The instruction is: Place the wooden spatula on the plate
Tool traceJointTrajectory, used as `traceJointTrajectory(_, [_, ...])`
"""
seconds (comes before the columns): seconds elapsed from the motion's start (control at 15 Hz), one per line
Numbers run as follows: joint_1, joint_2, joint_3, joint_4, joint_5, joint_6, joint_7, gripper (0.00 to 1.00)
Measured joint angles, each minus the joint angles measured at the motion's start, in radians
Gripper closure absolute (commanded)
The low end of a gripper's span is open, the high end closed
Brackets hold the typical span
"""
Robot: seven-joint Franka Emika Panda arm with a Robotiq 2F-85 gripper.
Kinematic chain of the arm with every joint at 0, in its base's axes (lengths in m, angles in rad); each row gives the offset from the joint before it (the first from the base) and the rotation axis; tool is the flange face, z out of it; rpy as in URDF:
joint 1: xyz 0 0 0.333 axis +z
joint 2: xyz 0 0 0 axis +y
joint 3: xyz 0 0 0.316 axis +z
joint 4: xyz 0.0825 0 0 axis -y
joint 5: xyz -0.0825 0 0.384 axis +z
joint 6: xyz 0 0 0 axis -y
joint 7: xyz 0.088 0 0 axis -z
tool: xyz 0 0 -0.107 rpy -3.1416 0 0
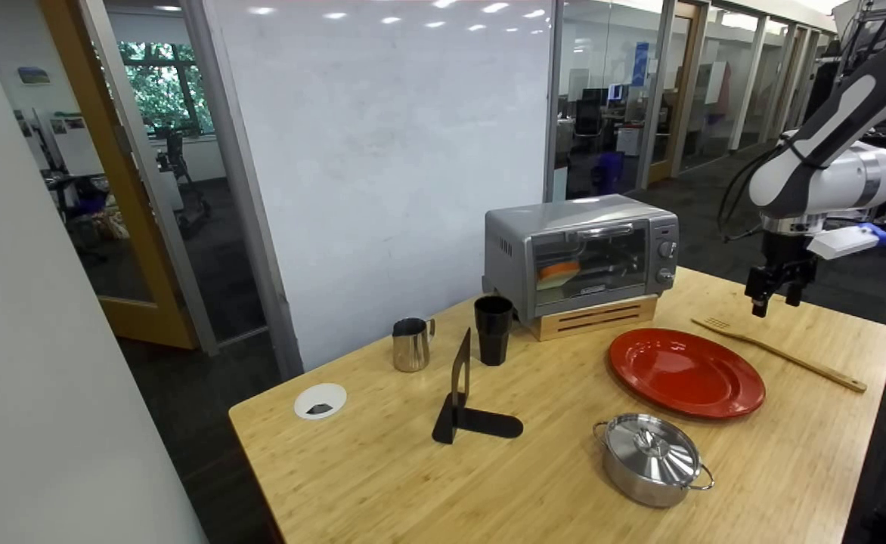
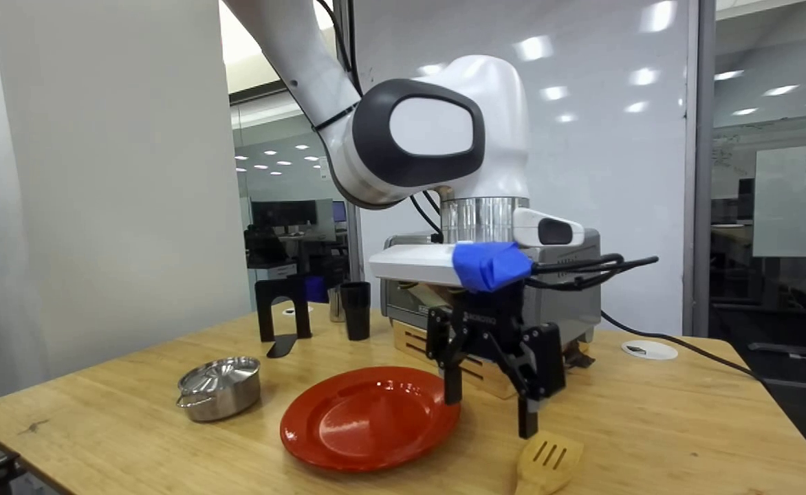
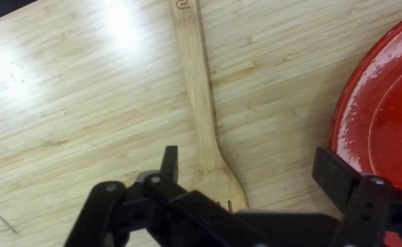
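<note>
Spatula of light tan wood point(image 3: 201, 103) is lying near a corner of the pale wooden desk point(image 1: 413, 491), beside the round red plate point(image 1: 686, 372). Overhead, the black gripper point(image 2: 490, 407) is hanging spread and empty. Grasping is seemingly pending (next is calling for lowering, then pinching). One each is showing: spatula, plate, lidded silver pot point(image 1: 649, 472), black tumbler point(image 1: 494, 332), metal pitcher point(image 1: 411, 347), grey oven point(image 1: 583, 253).

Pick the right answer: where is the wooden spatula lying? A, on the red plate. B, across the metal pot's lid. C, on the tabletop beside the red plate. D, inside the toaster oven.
C, since in the wrist view a strip of tabletop shows between the wooden spatula and the red plate.
</note>
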Motion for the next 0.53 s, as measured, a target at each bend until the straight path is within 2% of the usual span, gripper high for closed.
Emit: traceJointTrajectory(0.53, [-0.034, 0.116, 0.006, 0.064, -0.052, 0.012, 0.024, 0.0])
